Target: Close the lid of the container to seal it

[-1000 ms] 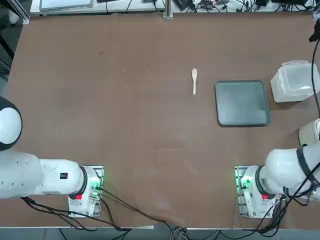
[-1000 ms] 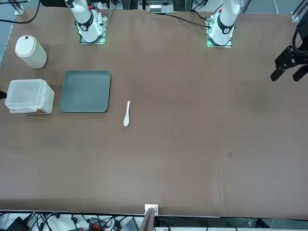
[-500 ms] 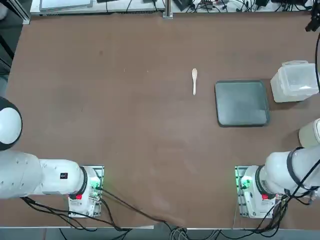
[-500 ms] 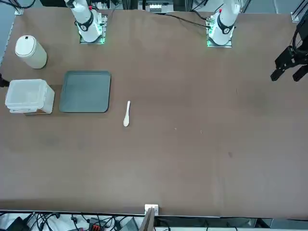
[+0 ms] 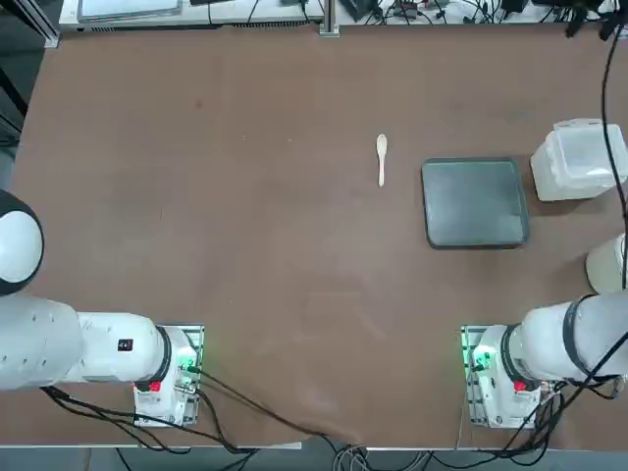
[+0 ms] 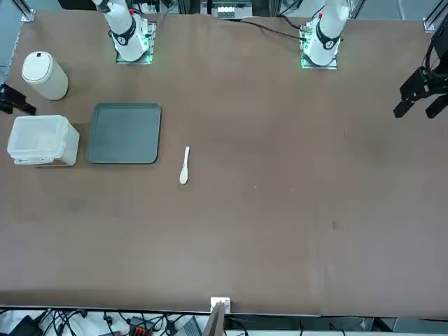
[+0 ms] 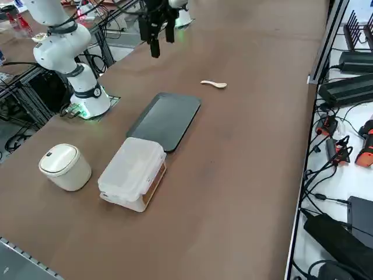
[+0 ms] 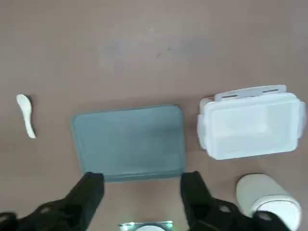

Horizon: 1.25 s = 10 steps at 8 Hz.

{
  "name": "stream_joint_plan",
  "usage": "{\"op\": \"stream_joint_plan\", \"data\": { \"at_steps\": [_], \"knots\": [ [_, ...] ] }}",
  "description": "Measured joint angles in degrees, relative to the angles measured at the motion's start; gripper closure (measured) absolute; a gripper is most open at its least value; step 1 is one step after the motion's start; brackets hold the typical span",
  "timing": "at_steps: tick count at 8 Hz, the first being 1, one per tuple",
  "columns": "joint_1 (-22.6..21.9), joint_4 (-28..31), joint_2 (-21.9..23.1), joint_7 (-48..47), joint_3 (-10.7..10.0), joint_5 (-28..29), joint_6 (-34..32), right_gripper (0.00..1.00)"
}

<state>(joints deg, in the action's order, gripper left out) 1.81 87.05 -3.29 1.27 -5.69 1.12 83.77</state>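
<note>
Just beside the dark grey tray (image 5: 475,201), on the side away from the spoon (image 5: 382,158), the container (image 5: 578,160) is seen resting on the brown table (image 5: 245,216), apart from the tray by a narrow strip of bare tabletop. The lid (image 7: 133,165) is laid flat over the container (whether its clasps are latched cannot be told), and nothing is touching it. A white cylindrical bin (image 7: 64,166) with a domed top is set near the container, on the side toward the right arm's base (image 5: 496,373). The small white spoon is found on the tray's opposite side, lying clear of its edge. The right gripper (image 8: 142,190) is held high above the table, over the tray's edge nearest the arm base, with its two black fingers (image 8: 87,195) spread apart and nothing between them. In the wrist view the tray, the container, the bin and the spoon are all visible beyond the fingers. In the side view the gripper (image 7: 157,35) is seen hanging well above and clear of the tray.
</note>
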Motion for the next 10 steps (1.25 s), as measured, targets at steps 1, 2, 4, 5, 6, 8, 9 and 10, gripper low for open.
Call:
{"op": "stream_joint_plan", "data": {
  "at_steps": [1,2,4,5,6,8,9,10],
  "knots": [
    [-1.9,0.0,0.1,-1.5,0.0,0.0,0.0,0.0],
    [-2.8,-0.3,0.1,-1.7,0.0,0.0,0.3,0.0],
    [-2.9,-2.4,-0.4,-1.7,-0.1,-0.4,0.8,0.0],
    [-3.1,-3.3,-0.9,-1.7,0.1,-1.3,1.6,0.0],
    [-3.3,-3.7,-1.3,-2.8,1.0,-2.5,2.6,0.0],
    [-3.5,-3.9,-1.8,-8.1,4.0,-3.9,4.1,0.0],
    [-3.5,-3.9,-2.0,-8.7,4.5,-3.9,4.2,0.0],
    [-3.4,-3.8,-2.3,-8.8,4.4,-3.9,4.2,0.0]
  ]
}}
